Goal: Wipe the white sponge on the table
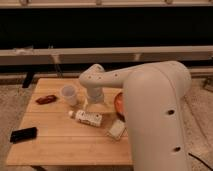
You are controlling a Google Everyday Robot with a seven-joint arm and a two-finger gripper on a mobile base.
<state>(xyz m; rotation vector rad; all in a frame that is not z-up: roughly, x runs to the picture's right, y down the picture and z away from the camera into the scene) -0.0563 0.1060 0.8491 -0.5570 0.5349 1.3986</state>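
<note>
The white sponge (116, 129) lies flat on the wooden table (60, 145), near its front right, beside my arm's large white segment. My gripper (95, 106) hangs below the bent wrist over the table's middle, just behind the white bottle (88, 118). It is up and left of the sponge, well apart from it.
A translucent cup (69, 95) stands left of the gripper. An orange bowl (119, 104) sits to its right, partly hidden by my arm. A reddish-brown object (46, 99) lies at the table's left and a black device (23, 134) at the front left. A dark wall with a rail runs behind.
</note>
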